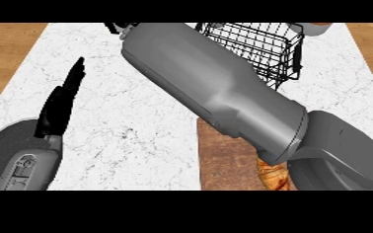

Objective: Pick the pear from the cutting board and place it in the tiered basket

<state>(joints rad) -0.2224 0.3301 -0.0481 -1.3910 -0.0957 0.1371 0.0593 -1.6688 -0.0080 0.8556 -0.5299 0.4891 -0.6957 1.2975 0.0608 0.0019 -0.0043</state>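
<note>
Forearm [211, 89] hiding basket [273, 44] front

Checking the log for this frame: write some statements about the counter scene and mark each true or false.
1. The left hand rests open at the view's left, fingers straight. True.
2. The wire basket stands at the far right of the counter. True.
3. The cutting board lies at the view's left edge. False: it lies right of centre, under the right forearm.
4. The pear sits in plain sight on the board. False: no pear shows; the forearm hides much of the board.
5. The counter is plain black. False: white marble.
</note>
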